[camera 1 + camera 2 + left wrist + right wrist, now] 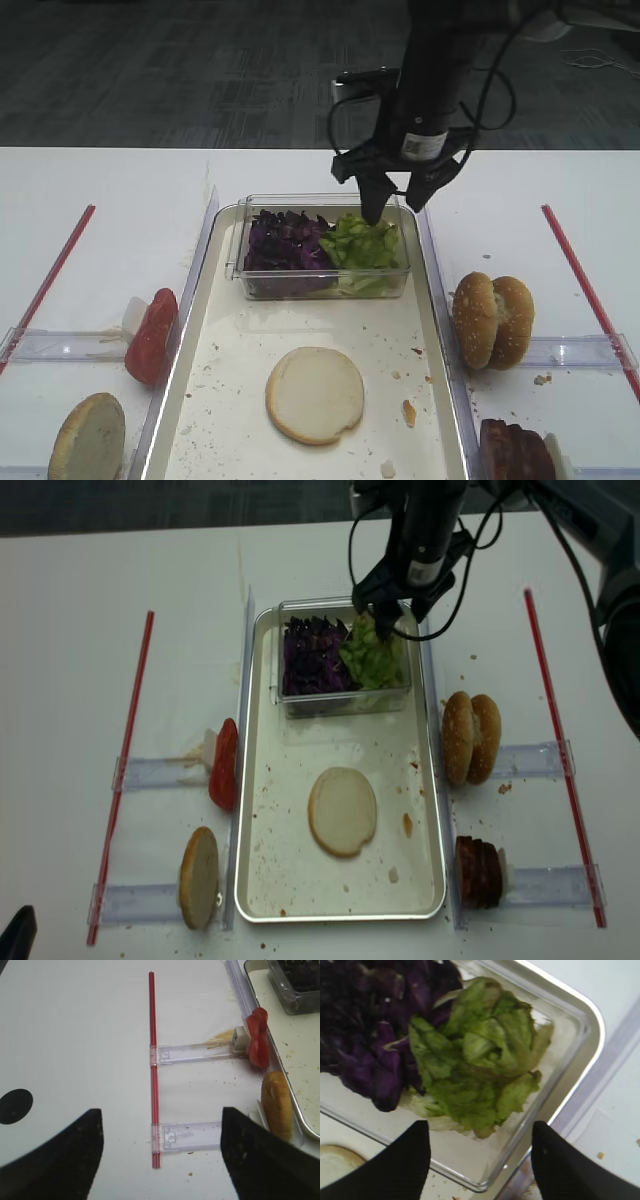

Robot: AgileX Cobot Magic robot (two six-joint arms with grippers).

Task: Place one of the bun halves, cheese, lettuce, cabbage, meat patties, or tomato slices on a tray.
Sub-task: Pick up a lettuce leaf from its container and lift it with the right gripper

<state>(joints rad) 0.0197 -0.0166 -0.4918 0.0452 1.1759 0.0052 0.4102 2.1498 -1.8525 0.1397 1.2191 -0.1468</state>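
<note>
Green lettuce under spread right gripper, seemingly untouched.

Right wrist view: cabbage cropped at the left and top edges; right gripper fingers cut off below. First exterior view: meat patties and left bun half cropped at the bottom edge

We're in a lab or test room, not a kitchen: a bare white table marked with red strips and clear plastic holders. Grey carpet lies behind it.
</note>
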